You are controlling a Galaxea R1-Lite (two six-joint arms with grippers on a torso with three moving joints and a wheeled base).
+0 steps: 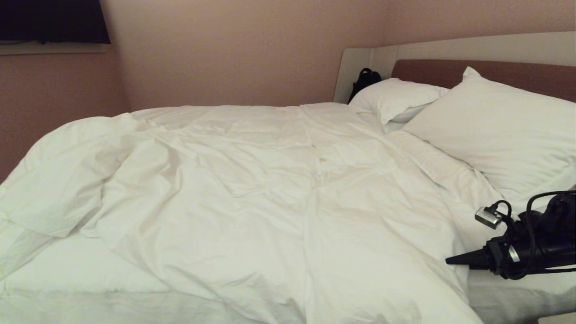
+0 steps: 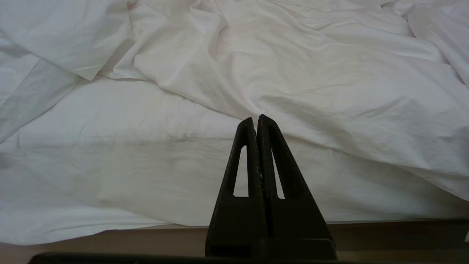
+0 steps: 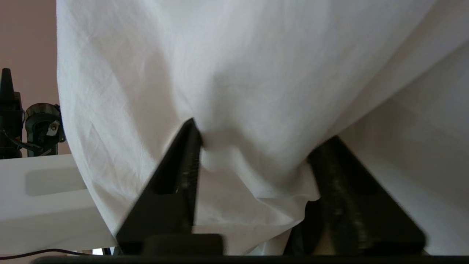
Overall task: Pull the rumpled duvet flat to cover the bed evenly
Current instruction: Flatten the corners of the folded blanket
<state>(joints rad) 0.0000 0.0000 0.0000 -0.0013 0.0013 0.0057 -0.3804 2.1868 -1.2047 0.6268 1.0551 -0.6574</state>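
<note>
Right wrist view: right hand has its two fingers apart with a fold of the duvet bunched between them. They bracket the cloth, but I can't tell if they actually pinch it. In the head view that hand comes in at lower right of the frame, tip against the duvet's near right edge.

Left wrist view: left hand has its fingers pressed together, holding nothing, parked low in front of the bed, clear of the cloth.

Across the middle of the head view the duvet is rumpled and skewed. It is heaped at left, with bare sheet showing at lower left.

Two pillows lie at upper right against the headboard.

Risks, as I judge them: thin bite, so the fold could slip out on the pull. Pulling one corner alone could drag the duvet further askew. The pillows could get tugged along.
</note>
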